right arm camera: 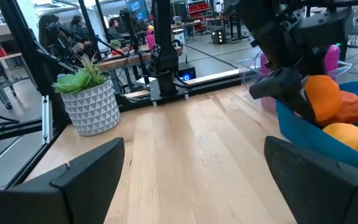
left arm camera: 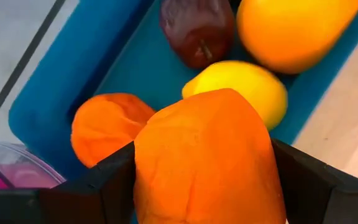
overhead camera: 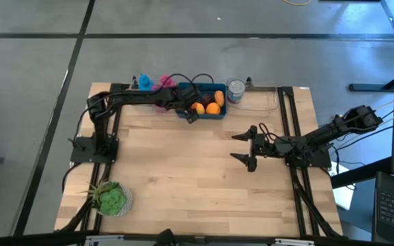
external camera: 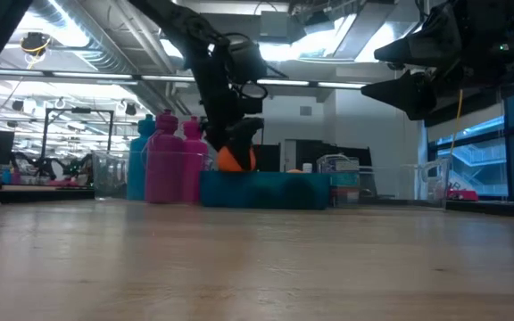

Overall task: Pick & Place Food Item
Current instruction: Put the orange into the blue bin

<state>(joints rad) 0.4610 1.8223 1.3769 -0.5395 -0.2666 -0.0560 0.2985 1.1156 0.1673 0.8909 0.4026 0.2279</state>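
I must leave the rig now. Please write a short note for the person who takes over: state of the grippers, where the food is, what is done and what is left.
Left gripper: shut on an orange food item, over the blue bin at the table's far edge.
Right gripper: open, empty, waiting above the table's right-middle area.
In the bin: another orange piece, a yellow lemon, a dark red fruit, an orange fruit.
Done: the item is grasped.
Left: release it into the bin. The bin is the placing spot.
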